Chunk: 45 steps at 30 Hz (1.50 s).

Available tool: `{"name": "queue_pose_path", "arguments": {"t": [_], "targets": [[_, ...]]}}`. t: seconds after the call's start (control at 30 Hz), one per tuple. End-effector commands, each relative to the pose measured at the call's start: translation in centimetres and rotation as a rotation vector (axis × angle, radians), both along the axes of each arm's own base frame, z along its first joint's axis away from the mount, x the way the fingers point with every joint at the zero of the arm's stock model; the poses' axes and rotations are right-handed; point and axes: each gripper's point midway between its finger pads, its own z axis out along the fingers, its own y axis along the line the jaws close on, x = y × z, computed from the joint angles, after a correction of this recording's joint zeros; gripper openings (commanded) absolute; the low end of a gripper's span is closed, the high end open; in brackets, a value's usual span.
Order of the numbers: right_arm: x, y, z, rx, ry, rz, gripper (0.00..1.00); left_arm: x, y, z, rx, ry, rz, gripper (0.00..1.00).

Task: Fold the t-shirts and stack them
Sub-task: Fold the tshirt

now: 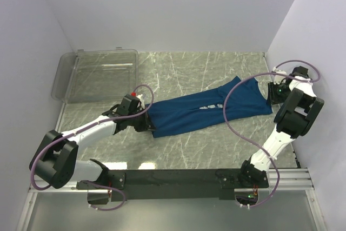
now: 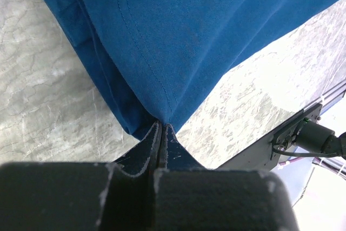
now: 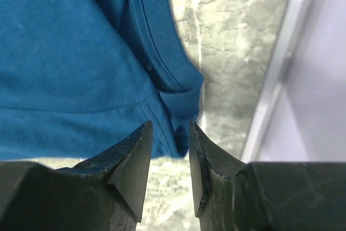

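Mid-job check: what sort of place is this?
Likely a lab robot cell, not a home: plain white walls box in a marble-look tabletop, with a black mounting rail and clear plastic bin.

**Left arm clamped, right arm poised**

The left arm stretches low toward 2 o'clock, its left gripper [image 2: 162,129] pinched tight on the t-shirt [image 1: 184,116]. The right arm climbs toward 1 o'clock. The right gripper [image 3: 170,129] points toward 9 o'clock, jaws narrowly apart; grip unclear.
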Motion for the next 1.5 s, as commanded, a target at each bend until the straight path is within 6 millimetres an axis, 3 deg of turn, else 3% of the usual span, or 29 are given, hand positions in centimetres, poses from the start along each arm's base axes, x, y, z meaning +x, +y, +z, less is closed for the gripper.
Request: {"name": "queue_pose_path", "arguments": {"t": [0.0,0.3,0.47,0.57,0.83,1.13,1.27,1.47], "targets": [[0.9,0.6,-0.4,0.032,0.003,0.008,0.4,0.2,-0.6,0.7,-0.032,-0.023,-0.02,0.01],[0.0,1.6,-1.7,0.046,0.047,0.041,0.31,-0.1,-0.6,0.8,-0.043,-0.023,-0.013,0.0],[-0.2,1.5,-0.9,0.023,0.026,0.055,0.07,-0.2,-0.5,0.8,-0.043,-0.026,-0.008,0.0],[-0.1,1.3,-0.1,0.008,0.012,0.057,0.01,-0.2,-0.4,0.9,-0.042,-0.029,-0.007,0.0],[-0.1,-0.9,2.0,-0.067,-0.039,0.013,0.0,-1.5,0.2,1.2,-0.045,-0.02,-0.012,0.0],[-1.4,-2.5,1.8,-0.071,-0.038,-0.008,0.0,-3.2,0.9,0.0,-0.055,0.017,0.005,0.01],[-2.1,-2.2,0.6,-0.053,-0.007,0.005,0.0,-3.9,1.1,-1.0,-0.048,0.057,0.009,0.01],[-2.8,-2.8,0.8,-0.067,-0.013,-0.001,0.0,-4.6,0.6,-1.6,-0.055,0.091,-0.008,0.01]]}}
